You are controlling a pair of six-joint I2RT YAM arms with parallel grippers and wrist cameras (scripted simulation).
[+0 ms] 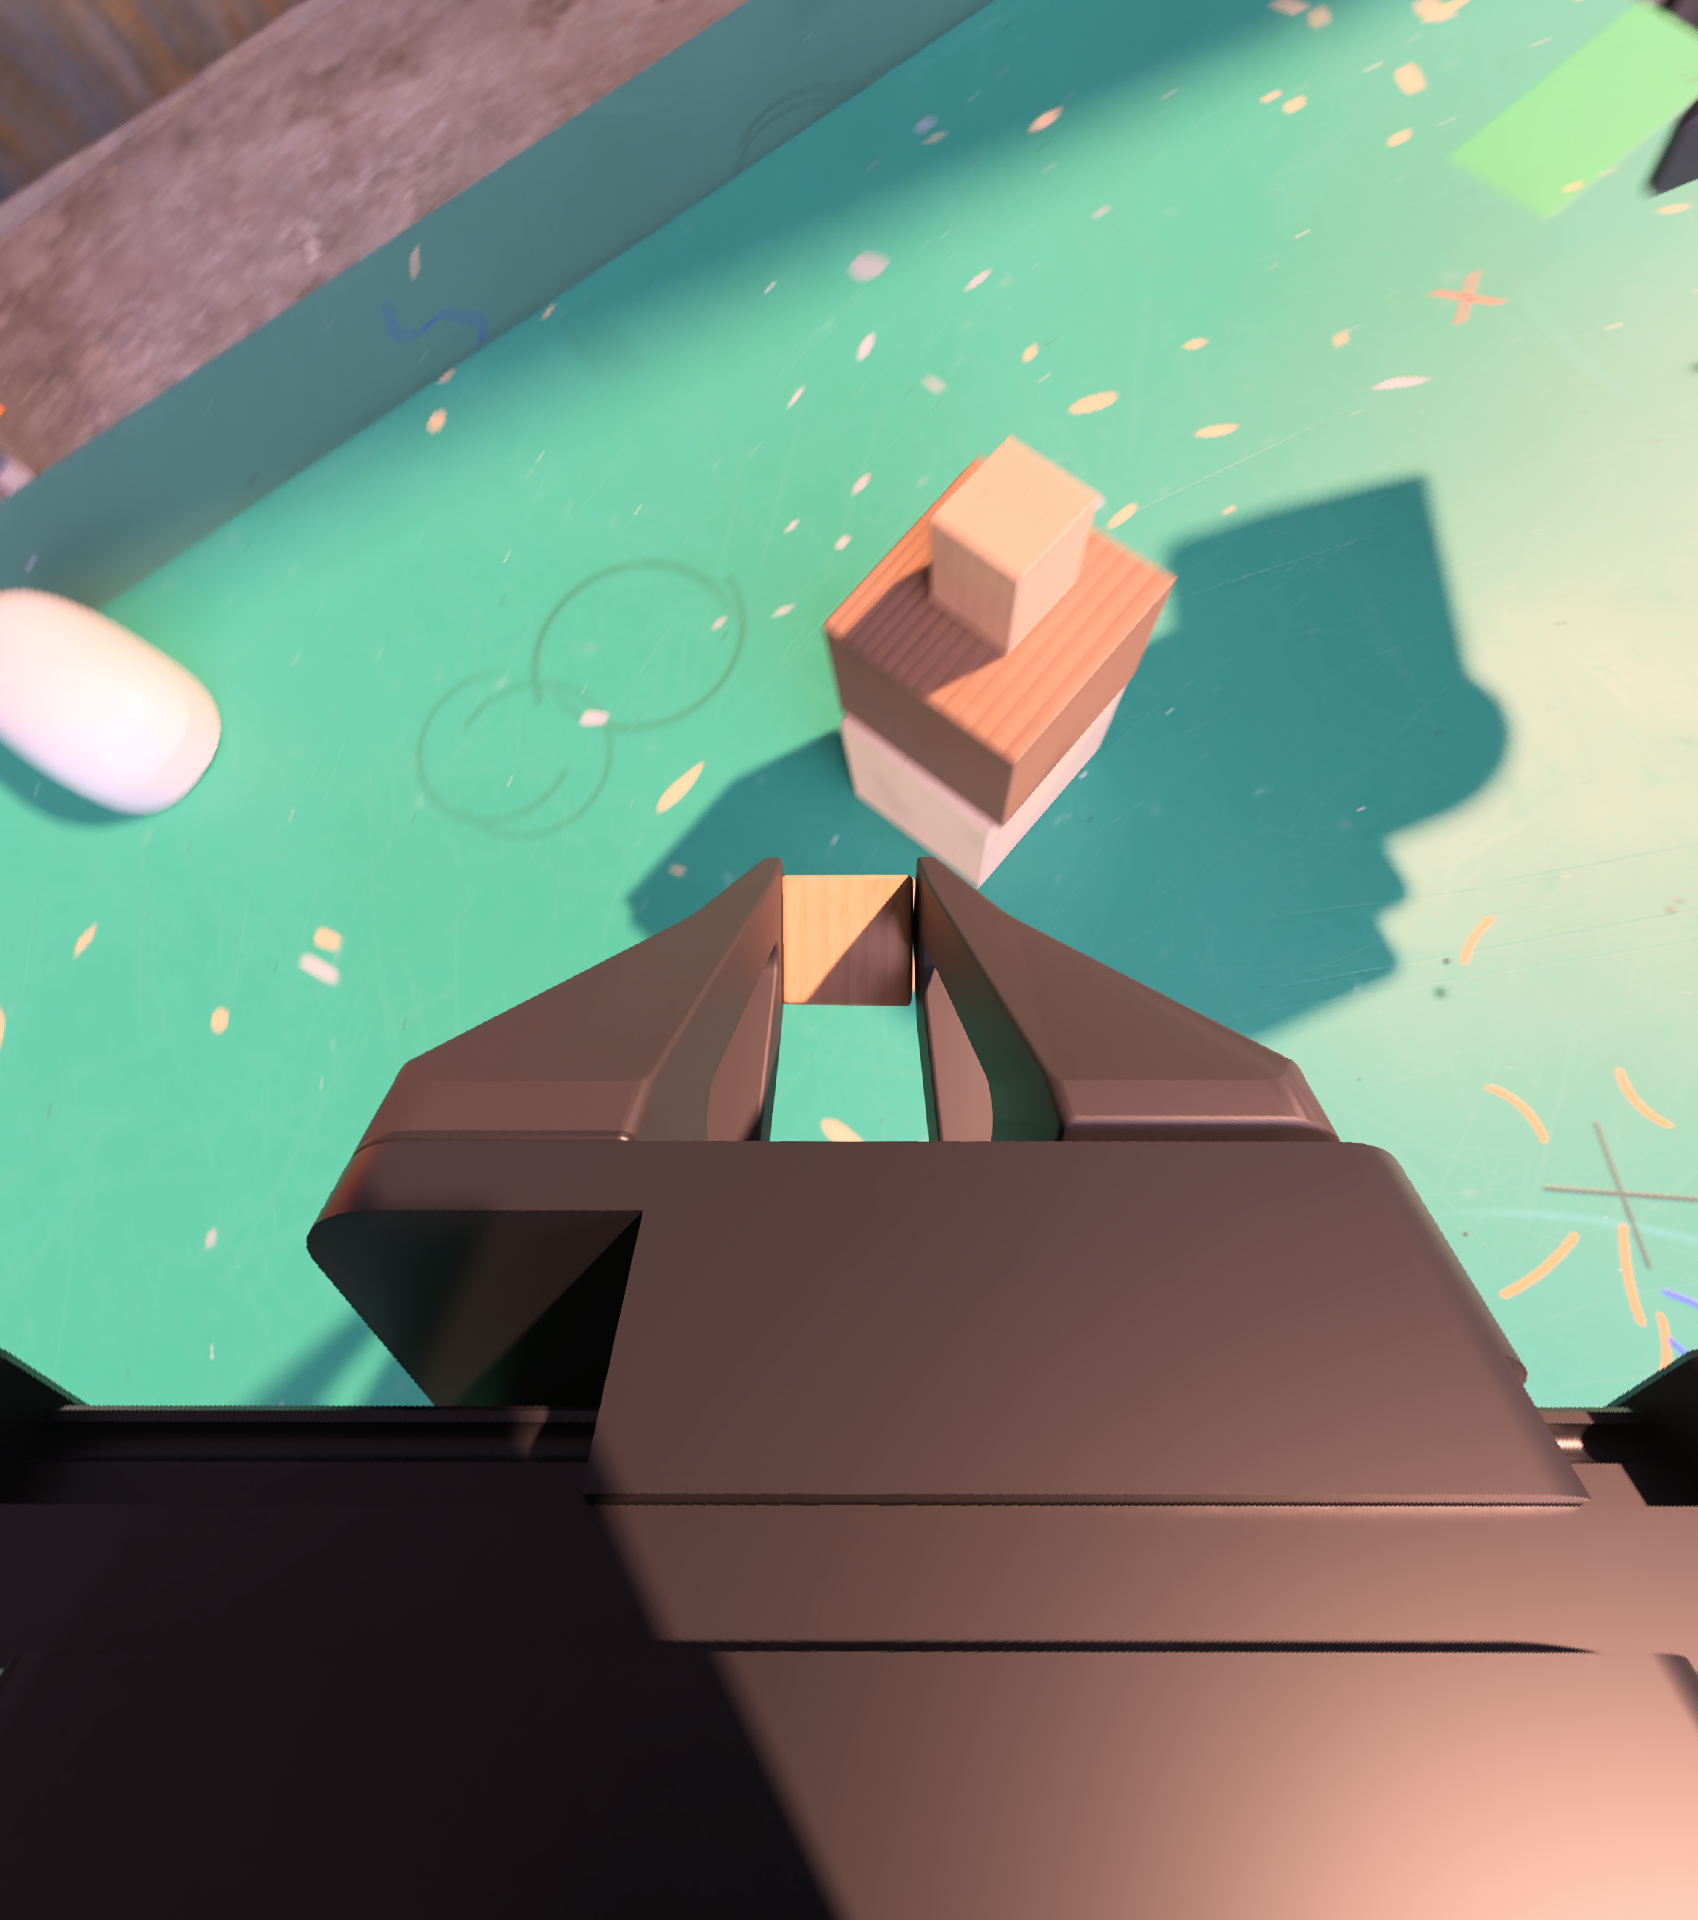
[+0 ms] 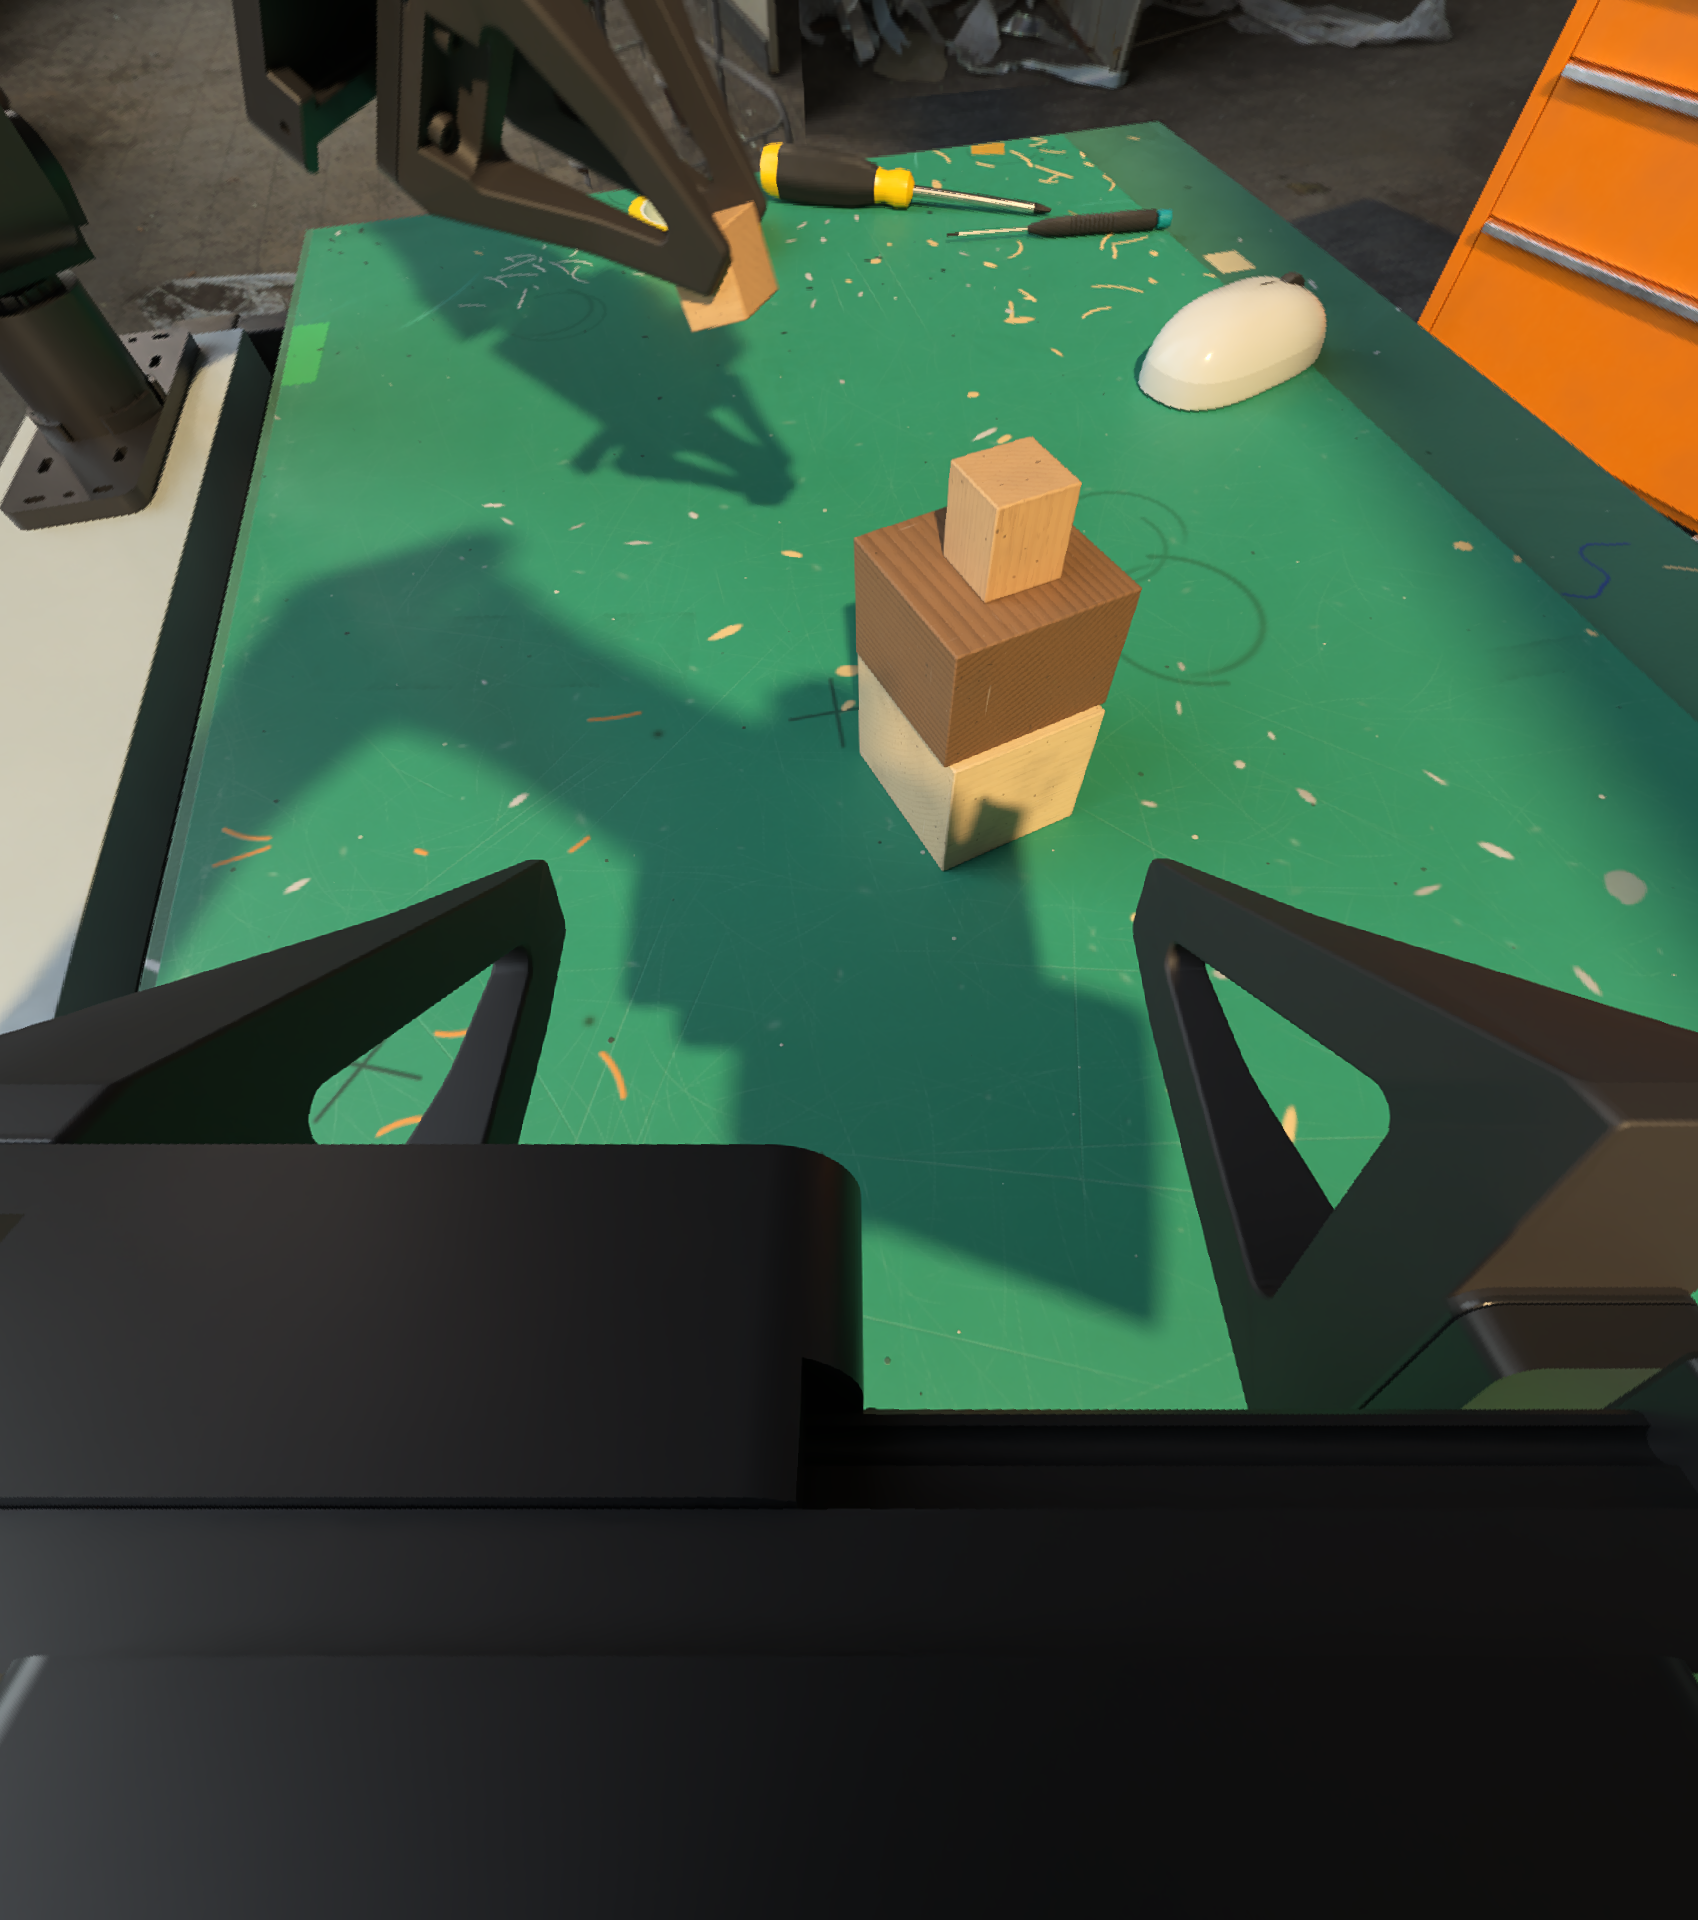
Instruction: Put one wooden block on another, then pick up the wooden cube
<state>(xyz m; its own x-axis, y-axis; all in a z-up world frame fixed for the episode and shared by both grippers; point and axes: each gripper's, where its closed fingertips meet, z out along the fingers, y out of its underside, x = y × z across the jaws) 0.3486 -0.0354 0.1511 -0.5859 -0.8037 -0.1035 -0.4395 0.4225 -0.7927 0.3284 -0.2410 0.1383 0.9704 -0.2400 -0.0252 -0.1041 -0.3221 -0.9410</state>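
Note:
My left gripper (image 1: 847,914) is shut on a small light wooden cube (image 1: 840,940) and holds it above the green mat; it also shows in the right wrist view (image 2: 720,265) with the cube (image 2: 736,275) at its tips. A stack stands mid-table: a pale block (image 2: 980,784) at the bottom, a dark brown block (image 2: 990,644) on it, a small light block (image 2: 1011,514) on top. The stack also shows in the left wrist view (image 1: 996,644), just beyond my left fingers. My right gripper (image 2: 850,904) is open and empty, short of the stack.
A white computer mouse (image 2: 1234,343) lies at the far right of the mat, and shows in the left wrist view (image 1: 81,701). Two screwdrivers (image 2: 886,187) lie at the far edge. An orange drawer cabinet (image 2: 1655,260) stands off the table's right. The left arm's base (image 2: 66,384) stands at left.

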